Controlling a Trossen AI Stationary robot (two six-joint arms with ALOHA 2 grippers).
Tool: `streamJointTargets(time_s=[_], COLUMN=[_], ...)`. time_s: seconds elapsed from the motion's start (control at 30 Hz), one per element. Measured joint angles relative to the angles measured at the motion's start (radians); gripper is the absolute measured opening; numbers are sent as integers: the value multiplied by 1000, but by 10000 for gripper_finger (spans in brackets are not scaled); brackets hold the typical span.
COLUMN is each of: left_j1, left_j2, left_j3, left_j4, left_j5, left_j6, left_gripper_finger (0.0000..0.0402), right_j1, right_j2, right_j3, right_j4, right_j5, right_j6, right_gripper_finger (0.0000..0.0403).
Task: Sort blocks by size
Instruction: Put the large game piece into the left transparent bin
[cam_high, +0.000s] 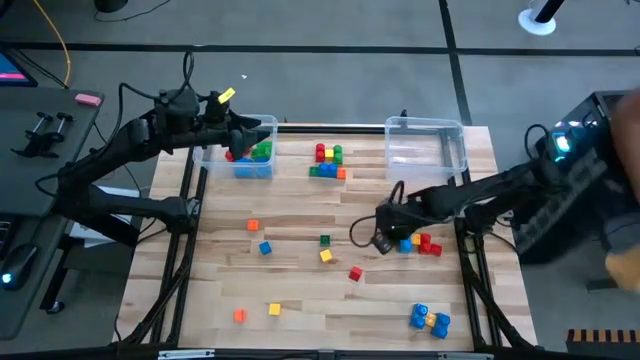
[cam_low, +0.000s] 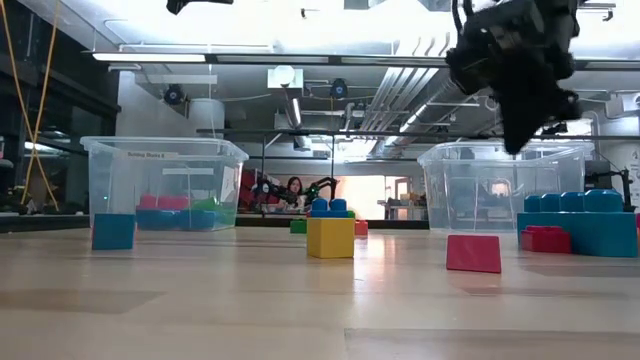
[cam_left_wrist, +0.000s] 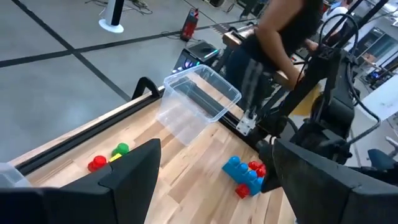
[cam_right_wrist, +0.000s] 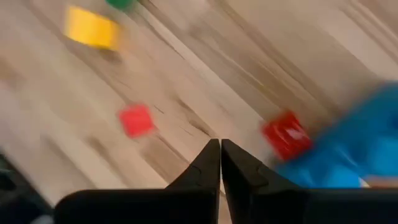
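Observation:
Blocks lie scattered on the wooden table: a mixed cluster (cam_high: 328, 162) near the far edge, a blue and red group (cam_high: 418, 243) at the right, a blue and yellow group (cam_high: 430, 320) near the front, and several small cubes in between, among them a yellow cube (cam_high: 326, 256) and a red cube (cam_high: 355, 273). My right gripper (cam_high: 381, 240) hangs shut above the table just left of the blue and red group (cam_right_wrist: 292, 140), fingers pointing down and holding nothing. My left gripper (cam_high: 255, 130) stands open and empty over the left bin (cam_high: 240, 168), which holds red, green and blue blocks.
A second clear bin (cam_high: 428, 140) stands at the far right of the table. A person (cam_left_wrist: 286, 37) stands beyond the table's right edge, by the right arm's base. Small cubes lie in the middle and at the near left of the table.

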Motion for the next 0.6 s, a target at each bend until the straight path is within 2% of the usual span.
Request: streamJointTargets(time_s=[0.13, 0.27, 0.47, 0.6], left_j1=[0, 0, 0, 0], left_j2=[-1, -2, -2, -2], left_j3=[0, 0, 0, 0], left_j4=[-11, -23, -72, -84], left_j5=[1, 4, 5, 5], left_j6=[29, 32, 48, 47], left_gripper_finger=[296, 296, 296, 296], right_j1=[3, 23, 12, -44], right_j2=[40, 23, 10, 10], right_j3=[75, 97, 48, -13], right_j4=[-227, -335, -381, -292], right_j5=[35, 114, 171, 172], right_j6=[38, 200, 399, 473], right_gripper_finger=[51, 115, 224, 268])
